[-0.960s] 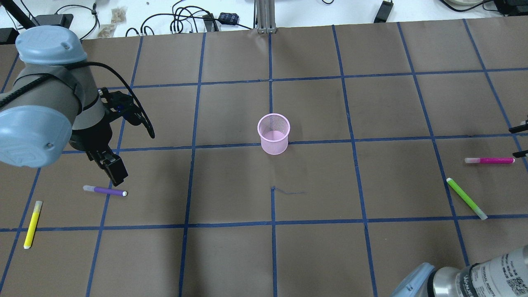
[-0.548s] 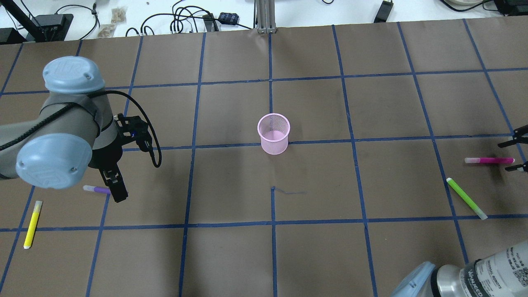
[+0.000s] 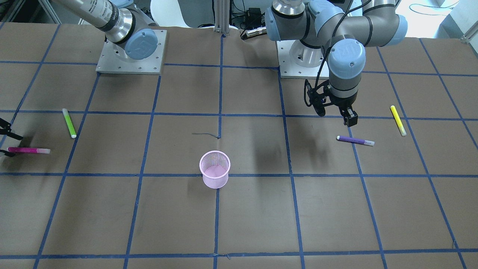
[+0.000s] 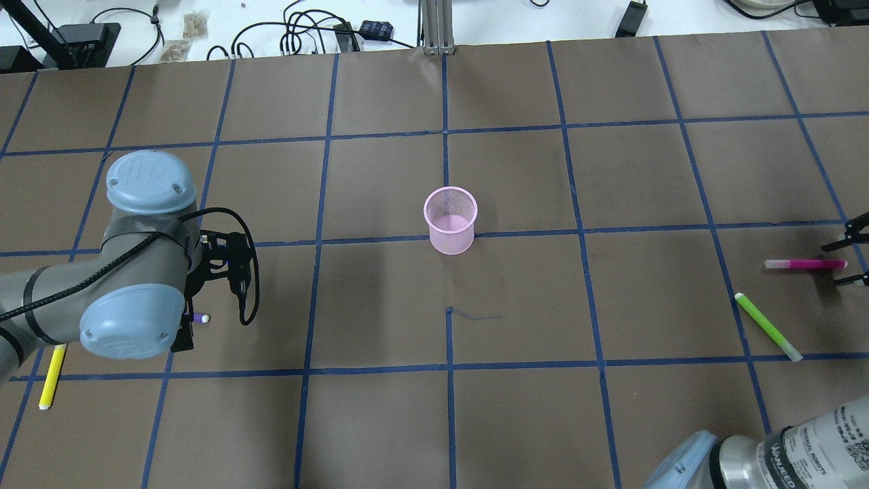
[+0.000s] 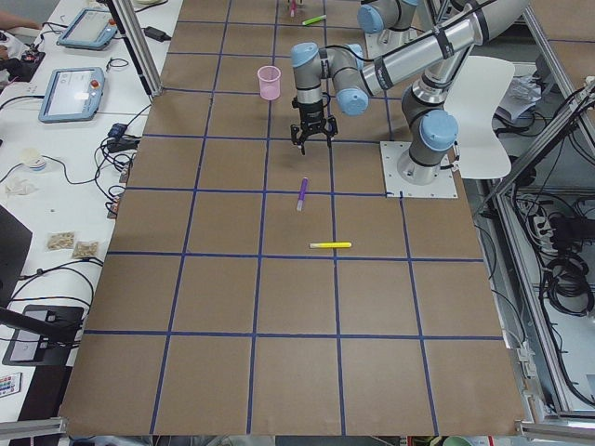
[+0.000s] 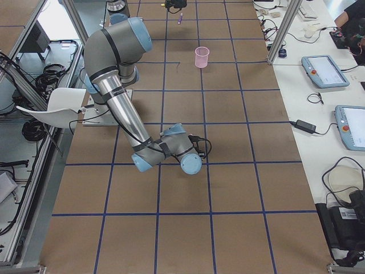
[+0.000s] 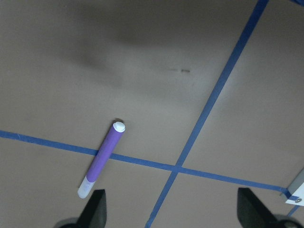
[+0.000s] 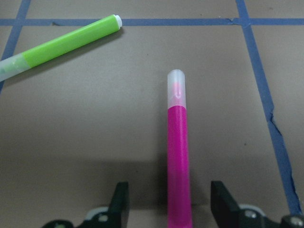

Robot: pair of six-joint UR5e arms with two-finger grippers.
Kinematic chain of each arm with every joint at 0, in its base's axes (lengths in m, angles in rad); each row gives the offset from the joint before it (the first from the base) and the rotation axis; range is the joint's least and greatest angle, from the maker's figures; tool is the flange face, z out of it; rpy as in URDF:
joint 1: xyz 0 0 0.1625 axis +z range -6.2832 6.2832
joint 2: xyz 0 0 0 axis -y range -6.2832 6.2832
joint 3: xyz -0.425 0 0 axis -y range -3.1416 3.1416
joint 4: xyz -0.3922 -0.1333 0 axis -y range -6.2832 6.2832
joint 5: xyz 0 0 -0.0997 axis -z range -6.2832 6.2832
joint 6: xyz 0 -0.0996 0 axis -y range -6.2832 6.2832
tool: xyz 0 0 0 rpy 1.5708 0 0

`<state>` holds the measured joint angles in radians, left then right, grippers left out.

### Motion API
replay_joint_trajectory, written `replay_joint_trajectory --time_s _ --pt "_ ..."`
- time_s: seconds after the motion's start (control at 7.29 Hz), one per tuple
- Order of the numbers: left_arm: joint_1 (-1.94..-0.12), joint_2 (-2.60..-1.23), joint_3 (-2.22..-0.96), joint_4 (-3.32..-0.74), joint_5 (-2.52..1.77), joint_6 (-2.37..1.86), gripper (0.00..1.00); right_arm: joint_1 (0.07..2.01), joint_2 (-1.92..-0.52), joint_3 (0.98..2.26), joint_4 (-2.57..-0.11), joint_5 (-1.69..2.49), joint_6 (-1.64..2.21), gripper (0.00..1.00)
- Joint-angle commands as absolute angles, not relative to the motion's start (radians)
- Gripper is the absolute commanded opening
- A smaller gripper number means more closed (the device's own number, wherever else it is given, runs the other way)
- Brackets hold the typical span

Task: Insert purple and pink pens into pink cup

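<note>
Both my claws are dropping toward pens.
Both spread for pinching: left gripper (image 7: 172,206) is nearing purple pen (image 7: 102,159), right gripper (image 8: 168,199) is straddling pink pen (image 8: 176,156).

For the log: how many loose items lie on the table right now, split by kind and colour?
Purple marker pen: 1
Magenta-pink marker pen: 1
Green marker pen: 1
Yellow marker pen: 1
Pink mesh cup: 1
Total: 5 (4 pens, 1 cup)
</note>
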<state>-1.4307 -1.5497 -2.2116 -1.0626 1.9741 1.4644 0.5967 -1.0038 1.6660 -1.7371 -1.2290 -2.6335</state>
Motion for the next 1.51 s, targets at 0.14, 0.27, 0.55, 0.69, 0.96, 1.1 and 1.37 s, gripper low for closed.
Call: replay_joint_trajectory --time_s 0.14,0.27,0.55,0.69,0.96,1.1,1.37 --pt "-1.413 -1.643 -2.249 -0.909 1.985 1.681 0.97 0.597 -0.994 1.664 -1.738 -1.232 -2.634 0.43" --pt "-1.413 -1.661 -2.249 -0.894 1.988 1.740 0.98 0.597 -0.993 1.666 -1.741 -1.232 -2.634 0.28" --pt "-1.366 -1.684 -2.250 -0.894 1.974 1.793 0.98 0.597 -0.996 1.669 -1.737 -1.238 -2.632 0.13" --pt "-1.312 -1.693 -2.249 -0.894 1.918 1.802 1.00 0.597 -1.003 1.666 -1.730 -1.259 -2.620 0.07" --pt "-1.342 -1.703 -2.250 -0.811 1.908 1.752 1.00 0.601 -1.041 1.663 -1.718 -1.266 -2.587 0.05" --pt "-1.420 -1.715 -2.266 -0.746 1.987 1.746 1.00 0.612 -1.104 1.663 -1.714 -1.266 -2.527 0.05" --pt "-1.421 -1.753 -2.344 -0.579 2.016 1.752 0.96 0.690 -1.222 1.664 -1.651 -1.269 -2.403 0.05"
